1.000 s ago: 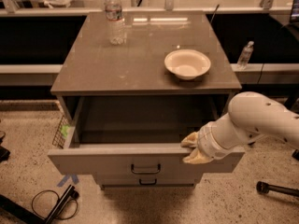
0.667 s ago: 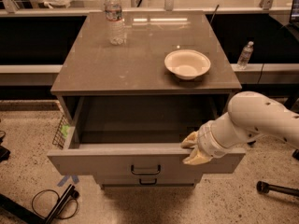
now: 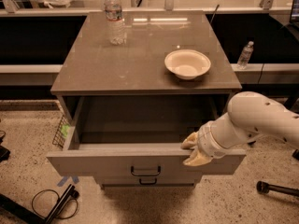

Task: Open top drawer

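The top drawer (image 3: 117,161) is pulled far out of the grey cabinet. Its inside is dark and shows nothing in it. A small black bar handle (image 3: 145,171) sits at the centre of its pale-grey front. My gripper (image 3: 192,151), cream-coloured at the end of a white arm (image 3: 254,120), is at the top rim of the drawer's front, right of the handle and touching the rim. A second black handle (image 3: 147,181) of a lower drawer shows just below.
On the cabinet top (image 3: 140,59) stand a water bottle (image 3: 115,17) at the back left and a white bowl (image 3: 187,64) at the right. Another bottle (image 3: 245,55) stands on the right ledge. A black stand and cable (image 3: 56,204) lie on the floor at the left.
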{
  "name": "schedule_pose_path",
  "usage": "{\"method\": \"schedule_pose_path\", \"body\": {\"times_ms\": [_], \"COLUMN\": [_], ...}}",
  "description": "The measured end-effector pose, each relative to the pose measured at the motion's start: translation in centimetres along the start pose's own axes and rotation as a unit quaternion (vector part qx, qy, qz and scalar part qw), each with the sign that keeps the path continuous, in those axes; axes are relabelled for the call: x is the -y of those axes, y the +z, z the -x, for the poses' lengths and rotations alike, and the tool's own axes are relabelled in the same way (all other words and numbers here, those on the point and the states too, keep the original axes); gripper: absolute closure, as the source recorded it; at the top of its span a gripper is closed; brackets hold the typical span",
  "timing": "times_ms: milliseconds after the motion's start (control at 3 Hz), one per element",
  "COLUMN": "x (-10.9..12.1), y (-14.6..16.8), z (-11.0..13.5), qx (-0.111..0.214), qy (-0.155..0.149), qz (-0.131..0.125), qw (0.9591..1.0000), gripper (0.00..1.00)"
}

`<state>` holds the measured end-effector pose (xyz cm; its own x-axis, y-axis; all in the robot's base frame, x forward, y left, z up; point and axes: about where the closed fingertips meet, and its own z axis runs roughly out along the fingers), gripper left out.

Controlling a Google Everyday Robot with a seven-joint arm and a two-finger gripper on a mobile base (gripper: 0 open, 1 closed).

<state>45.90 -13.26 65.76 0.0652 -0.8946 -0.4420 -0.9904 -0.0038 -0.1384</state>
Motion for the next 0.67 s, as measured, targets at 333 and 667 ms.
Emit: {"method": "schedule_pose_path", "body": {"times_ms": [333, 667], "x": [-0.05, -0.09], "y": [0.04, 0.08], "z": [0.06, 0.13], "qx": [0.000, 0.000], "qy": [-0.001, -0.002], "qz": [0.001, 0.001], "qw": [1.0000, 1.0000], "gripper": [0.15, 0.00]}}
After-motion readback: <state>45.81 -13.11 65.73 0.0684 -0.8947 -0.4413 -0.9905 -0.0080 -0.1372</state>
